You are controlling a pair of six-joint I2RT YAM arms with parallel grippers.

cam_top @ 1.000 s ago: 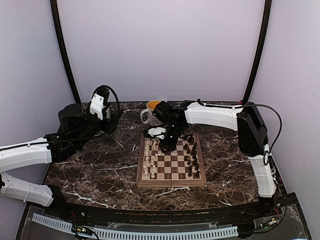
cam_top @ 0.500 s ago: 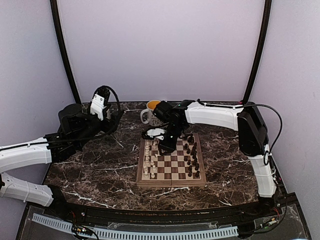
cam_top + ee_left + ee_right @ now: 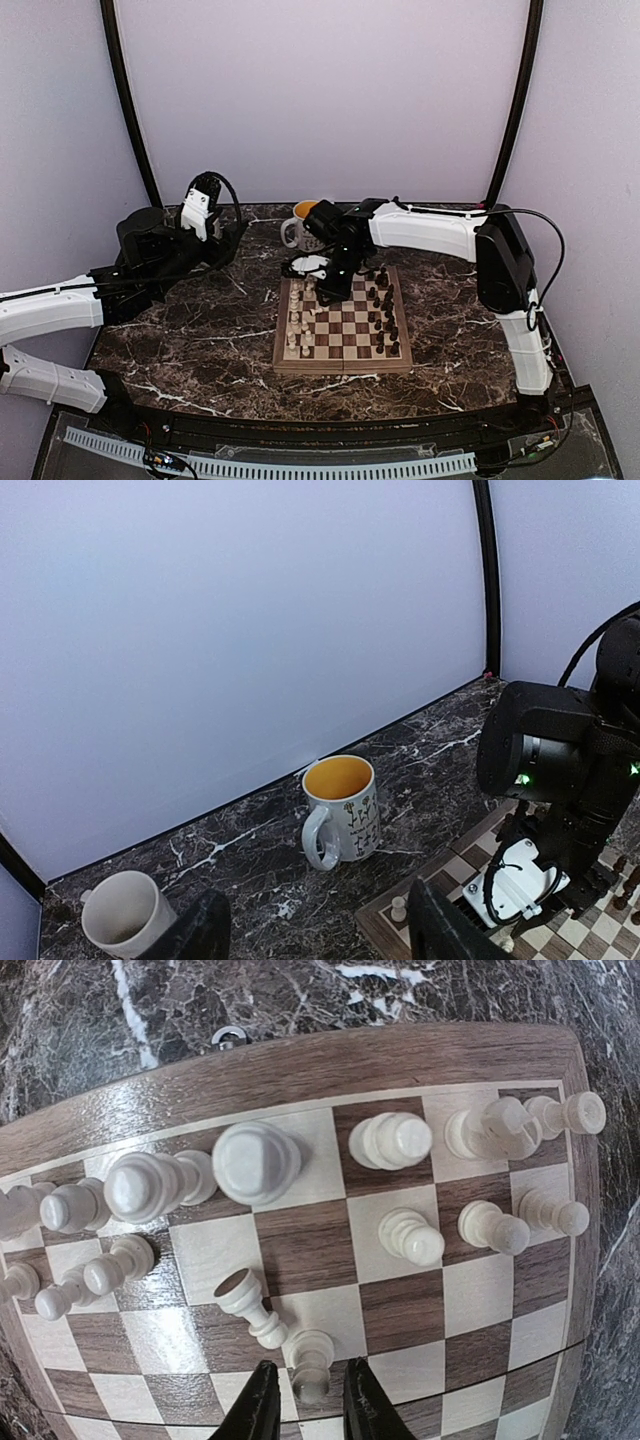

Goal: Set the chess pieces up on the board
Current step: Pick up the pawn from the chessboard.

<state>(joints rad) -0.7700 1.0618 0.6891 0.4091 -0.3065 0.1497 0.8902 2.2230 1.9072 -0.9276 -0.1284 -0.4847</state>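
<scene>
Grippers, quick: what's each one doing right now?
Left gripper: open, holding nothing.
Right gripper: slightly open around a white pawn, holding nothing.

The left arm (image 3: 55, 310) is lying folded along the left of the top view. It is holding the left gripper (image 3: 315, 940) raised toward the upper left, with its fingers (image 3: 200, 932) spread wide. The right arm (image 3: 425, 230) is standing up at the right edge and stretching across to centre. Its right gripper (image 3: 308, 1412) is pointing down, with the fingers (image 3: 262, 1410) sitting a narrow gap apart.
</scene>
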